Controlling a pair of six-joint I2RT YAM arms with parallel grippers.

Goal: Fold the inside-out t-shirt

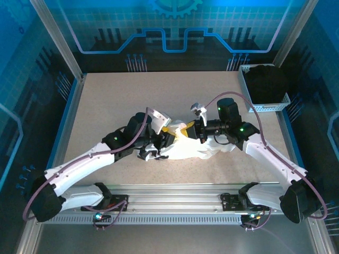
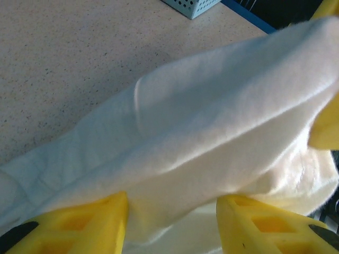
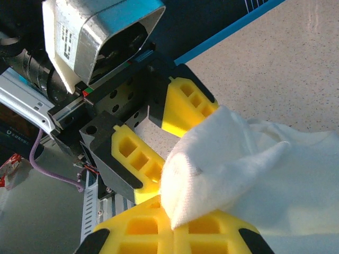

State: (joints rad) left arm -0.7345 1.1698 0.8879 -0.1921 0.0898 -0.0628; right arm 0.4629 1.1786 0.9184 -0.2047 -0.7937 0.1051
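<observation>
Cloth is lying bunched in a white heap at the middle of the table (image 1: 116,100) in the top view: this is the inside-out t-shirt (image 1: 198,148), crumpled rather than spread. The left gripper (image 1: 170,136) is sitting at the heap's 11 o'clock edge and the right gripper (image 1: 197,129) at about 12 o'clock, the two just beside each other. Toward 2 o'clock, well apart from the shirt, a pale blue basket (image 1: 246,84) is holding a black garment (image 1: 265,84). In the left wrist view, a thick fold of the t-shirt (image 2: 212,116) is draping across from 3 o'clock down to 8 o'clock. It is filling the gap of the left gripper (image 2: 172,198), whose yellow fingers (image 2: 79,227) are standing at a middling width around the cloth, not yet gripping it. Bare table (image 2: 79,53) is showing at 10 o'clock and a corner of the basket (image 2: 193,6) at 12 o'clock. In the right wrist view, the right gripper (image 3: 172,222) is sitting at 6 o'clock with its fingers brought fully together, pinching a rounded end of the t-shirt (image 3: 254,164). From there the cloth is trailing off toward 3 o'clock. The left gripper (image 3: 183,140) is facing it from 10 o'clock (very close, nearly finger to finger), its yellow fingers bracketing that same end of the cloth. Table (image 3: 286,63) is showing at 2 o'clock.
</observation>
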